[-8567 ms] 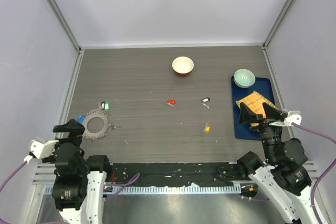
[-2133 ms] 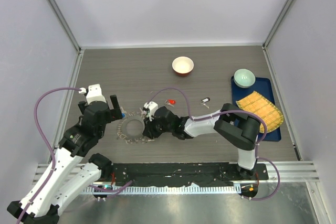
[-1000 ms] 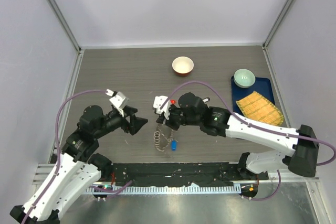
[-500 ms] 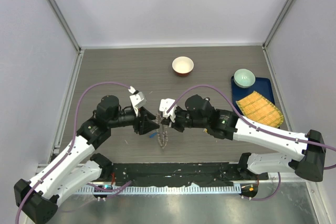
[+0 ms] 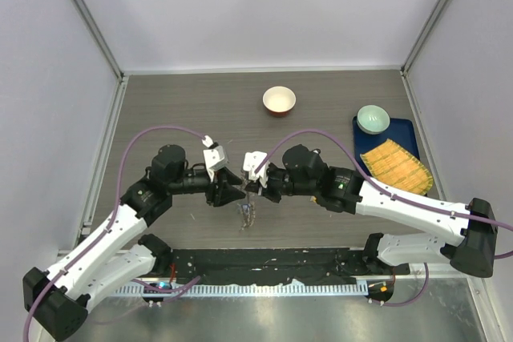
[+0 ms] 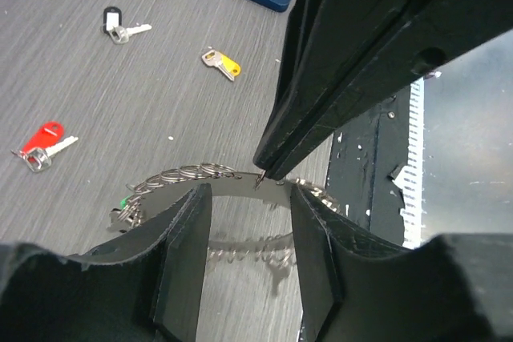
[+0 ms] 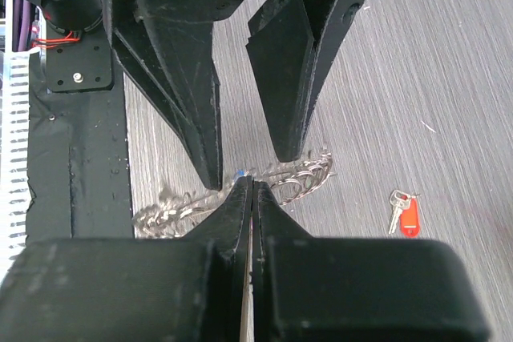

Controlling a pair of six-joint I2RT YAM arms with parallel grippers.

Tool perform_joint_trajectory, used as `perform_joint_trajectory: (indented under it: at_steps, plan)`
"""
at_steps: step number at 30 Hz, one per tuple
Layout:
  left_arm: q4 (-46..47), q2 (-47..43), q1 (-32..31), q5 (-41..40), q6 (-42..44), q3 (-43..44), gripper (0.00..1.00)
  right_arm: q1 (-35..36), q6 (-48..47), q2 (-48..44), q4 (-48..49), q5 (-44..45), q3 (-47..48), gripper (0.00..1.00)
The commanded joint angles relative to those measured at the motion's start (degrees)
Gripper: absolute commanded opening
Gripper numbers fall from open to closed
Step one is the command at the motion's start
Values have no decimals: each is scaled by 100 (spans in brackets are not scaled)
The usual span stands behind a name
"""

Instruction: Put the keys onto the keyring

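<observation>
The keyring (image 5: 247, 215) hangs on edge above the table, pinched at its top by my shut right gripper (image 5: 253, 189) (image 7: 251, 183). Its grey band with small silvery rings (image 6: 188, 171) runs across the gap of my left gripper (image 6: 248, 194) (image 5: 235, 192), whose jaws stand apart on either side of the right gripper's tip. A green tag (image 6: 124, 202) and a blue speck (image 7: 239, 172) show on the ring. Loose keys lie on the table: red (image 6: 44, 140) (image 7: 403, 214), black (image 6: 116, 23) and yellow (image 6: 222, 62). In the top view the arms hide them.
A red-and-cream bowl (image 5: 279, 101) stands at the back centre. At the right a blue tray (image 5: 405, 129) holds a pale green bowl (image 5: 373, 118) and a yellow cloth (image 5: 397, 163). The black base rail (image 5: 264, 266) runs along the near edge.
The left gripper has swung in from the left to the lifted keyring and its jaws have narrowed around it. The right gripper keeps the ring pinched, nearly still.
</observation>
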Motion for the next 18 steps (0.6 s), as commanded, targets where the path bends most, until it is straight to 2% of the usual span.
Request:
perform_joint_trajectory:
  at_steps: [1, 7, 10, 18]
  plan:
    - [416, -286, -46, 374, 585, -86, 48, 17, 45, -159, 535, -205, 8, 1]
    - [733, -708, -46, 875, 928, -315, 48, -1, 150, -282, 702, -346, -71, 1]
    - [733, -682, -46, 963, 972, -298, 44, -1, 159, -343, 702, -381, -45, 1]
    - [505, -401, -46, 779, 1130, -122, 40, -18, 150, -458, 685, -495, -9, 1]
